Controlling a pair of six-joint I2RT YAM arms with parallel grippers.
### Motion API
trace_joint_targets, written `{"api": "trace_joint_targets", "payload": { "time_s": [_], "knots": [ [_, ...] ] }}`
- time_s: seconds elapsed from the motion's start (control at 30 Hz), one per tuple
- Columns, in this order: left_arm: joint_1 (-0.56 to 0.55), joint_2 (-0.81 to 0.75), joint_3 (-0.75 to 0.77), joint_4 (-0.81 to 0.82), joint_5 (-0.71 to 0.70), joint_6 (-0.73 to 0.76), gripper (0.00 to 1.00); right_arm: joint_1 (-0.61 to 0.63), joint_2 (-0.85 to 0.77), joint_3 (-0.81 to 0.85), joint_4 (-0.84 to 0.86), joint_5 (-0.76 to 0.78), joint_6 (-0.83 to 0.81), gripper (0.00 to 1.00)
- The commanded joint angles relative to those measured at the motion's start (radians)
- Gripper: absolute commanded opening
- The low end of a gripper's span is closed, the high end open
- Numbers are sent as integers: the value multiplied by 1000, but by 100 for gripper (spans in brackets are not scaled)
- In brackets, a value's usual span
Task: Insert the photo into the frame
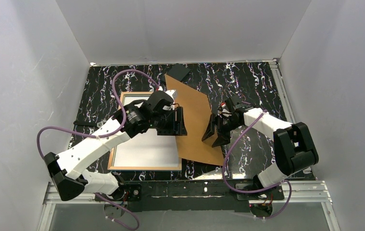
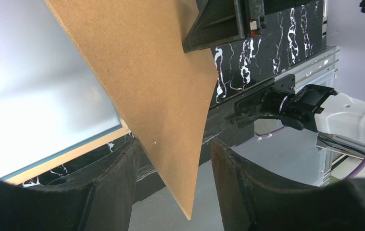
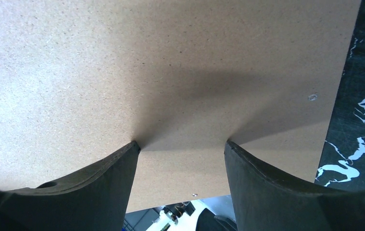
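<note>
Photo (image 1: 146, 144) white side up inside the frame (image 1: 144, 168), backing board (image 1: 197, 120) askew beside it

Lies flat within the tan wood rails, print side hidden, on the left part of the bench (image 1: 247, 82). Shows a thin blue line along the frame's inner edge in the left wrist view. Overlapped along the right rail by the brown board, set slantwise across the middle of the bench, far corner close to a small black slab (image 1: 180, 72). Left jaws: parted, fingers (image 2: 113, 187) either side of a corner of the board; cannot tell whether pinching it or standing just clear. Right jaws: spread wide and released, both fingertips (image 3: 131, 150) set against the board's flat face near its right edge
</note>
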Motion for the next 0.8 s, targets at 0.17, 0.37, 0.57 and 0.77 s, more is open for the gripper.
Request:
{"api": "trace_joint_targets", "payload": {
  "time_s": [0.17,0.37,0.57,0.77],
  "knots": [
    [-39,143,219,117,130,4,54,36,-37,50,45,-70,26,75],
    [-48,195,309,48,139,27,54,38,-60,76,33,-92,31,75],
    [-65,245,362,-12,155,41,53,38,-72,88,29,-112,36,75],
    [-98,299,464,-85,142,105,52,38,-88,102,22,-116,38,75]
  ]
}}
